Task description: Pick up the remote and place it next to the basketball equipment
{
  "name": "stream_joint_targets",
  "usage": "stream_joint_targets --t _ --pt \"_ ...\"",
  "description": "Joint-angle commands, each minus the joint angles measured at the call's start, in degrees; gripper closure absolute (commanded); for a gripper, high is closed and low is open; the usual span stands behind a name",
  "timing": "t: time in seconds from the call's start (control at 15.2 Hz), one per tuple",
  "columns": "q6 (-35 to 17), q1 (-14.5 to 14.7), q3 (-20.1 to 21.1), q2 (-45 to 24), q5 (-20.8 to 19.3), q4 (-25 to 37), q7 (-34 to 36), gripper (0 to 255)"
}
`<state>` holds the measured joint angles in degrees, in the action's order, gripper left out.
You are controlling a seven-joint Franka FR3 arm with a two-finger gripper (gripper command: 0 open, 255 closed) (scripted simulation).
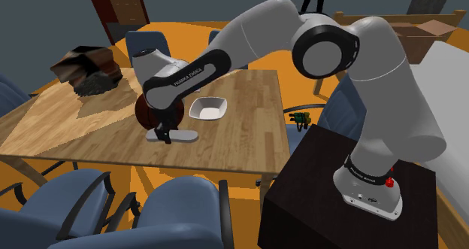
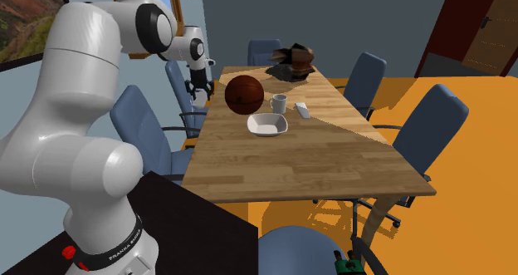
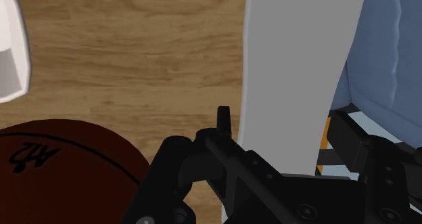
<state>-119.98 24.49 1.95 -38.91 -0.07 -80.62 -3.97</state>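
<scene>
In the second exterior view, your arm (image 2: 83, 107) rises from the dark stand (image 2: 191, 223) at the picture's 8 o'clock and reaches along the wooden table (image 2: 315, 161). Your gripper (image 2: 199, 90) hangs at the table's long edge, at about 9 o'clock of the dark red-brown basketball (image 2: 245, 94) and apart from it. Its black fingers stand apart and there is a long pale grey thing between them that they grip. The wrist view looks down on the wood, with the ball's curve close beside the fingers and a blue chair past the table's edge.

At 5 o'clock of the ball a white bowl (image 2: 267, 125) sits upright, close to it. A grey mug (image 2: 279, 104) stands at the ball's 4 o'clock. The remote (image 2: 302, 110), small and pale grey, lies flat on the table just beside the mug, at its 4 o'clock. The mug stands between remote and ball. A brown heap (image 2: 292, 61) lies at the far end of the table, at the remote's 12 o'clock. Blue chairs (image 2: 432, 120) stand along the table's other long edge.
</scene>
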Motion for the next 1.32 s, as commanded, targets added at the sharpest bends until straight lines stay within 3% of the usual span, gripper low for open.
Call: stream_joint_targets --t 0.0,1.25 --pt "-1.10 -0.05 -0.02 -0.82 -0.01 -0.22 -0.08 255" --pt "-10.46 0.05 -0.16 -9.33 -0.15 -1.07 -0.17 255"
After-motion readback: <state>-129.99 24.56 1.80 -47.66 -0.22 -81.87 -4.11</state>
